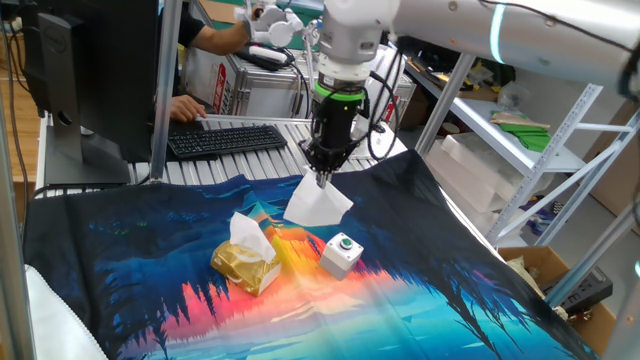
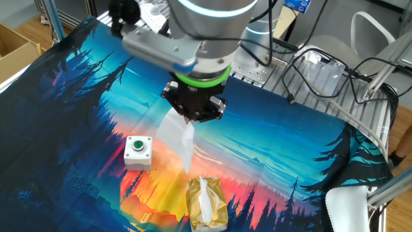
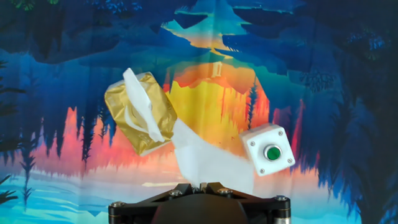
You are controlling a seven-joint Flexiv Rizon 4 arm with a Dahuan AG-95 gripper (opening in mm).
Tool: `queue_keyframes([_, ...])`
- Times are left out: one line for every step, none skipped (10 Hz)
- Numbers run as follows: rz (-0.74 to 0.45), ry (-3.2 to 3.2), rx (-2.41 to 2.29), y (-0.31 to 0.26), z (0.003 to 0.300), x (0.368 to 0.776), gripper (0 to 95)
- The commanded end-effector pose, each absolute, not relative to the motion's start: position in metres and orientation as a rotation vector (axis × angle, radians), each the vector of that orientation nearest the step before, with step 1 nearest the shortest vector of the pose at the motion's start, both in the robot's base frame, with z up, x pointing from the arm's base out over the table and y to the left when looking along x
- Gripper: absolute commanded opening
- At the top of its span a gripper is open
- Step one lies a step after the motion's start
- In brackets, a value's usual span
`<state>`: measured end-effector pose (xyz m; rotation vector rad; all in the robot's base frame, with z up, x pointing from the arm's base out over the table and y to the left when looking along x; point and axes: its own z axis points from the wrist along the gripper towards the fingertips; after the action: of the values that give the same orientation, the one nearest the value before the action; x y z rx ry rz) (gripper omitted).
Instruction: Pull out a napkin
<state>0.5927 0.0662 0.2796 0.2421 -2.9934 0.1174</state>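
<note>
My gripper [image 1: 322, 178] is shut on a white napkin [image 1: 318, 203] and holds it in the air above the printed cloth. The napkin hangs free below the fingers, clear of the golden packet [image 1: 244, 266]. It also shows in the other fixed view [image 2: 177, 136] under the gripper [image 2: 190, 120], and in the hand view [image 3: 208, 163] rising into the gripper [image 3: 200, 184]. The golden packet [image 3: 135, 116] lies on the cloth with another white tissue [image 3: 143, 106] sticking out of its slot. The packet shows in the other fixed view [image 2: 206, 205] too.
A small white box with a green button [image 1: 341, 253] stands on the cloth right of the packet, also in the hand view [image 3: 268, 150] and the other fixed view [image 2: 138, 151]. A keyboard [image 1: 226, 139] lies on the table behind the cloth, with a person's hands near it. Metal shelving [image 1: 520, 150] stands at the right.
</note>
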Motion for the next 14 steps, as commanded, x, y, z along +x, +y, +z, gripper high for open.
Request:
queue_keyframes([0.115,-2.982,0.225,0.066,0.279,0.591,0.0])
queue_keyframes([0.119,-2.972,0.230,0.066,0.279,0.591,0.0])
queue_keyframes([0.136,-2.967,0.251,0.066,0.279,0.591,0.0])
queue_keyframes([0.155,-2.957,0.278,0.066,0.279,0.591,0.0])
queue_keyframes([0.165,-2.951,0.320,0.066,0.279,0.591,0.0])
queue_keyframes([0.160,-2.954,0.346,0.066,0.279,0.591,0.0])
queue_keyframes([0.134,-2.968,0.351,0.066,0.279,0.591,0.0])
queue_keyframes([0.122,-2.977,0.354,0.066,0.279,0.591,0.0])
queue_keyframes([0.102,-2.983,0.356,0.066,0.279,0.591,0.0])
queue_keyframes([0.100,-2.983,0.356,0.066,0.279,0.591,0.0])
queue_keyframes([0.098,-2.983,0.356,0.066,0.279,0.591,0.0])
queue_keyframes([0.096,-2.984,0.357,0.062,0.281,0.586,0.0])
queue_keyframes([0.095,-2.984,0.357,0.059,0.282,0.582,0.0])
queue_keyframes([0.093,-2.988,0.358,0.055,0.283,0.576,0.0])
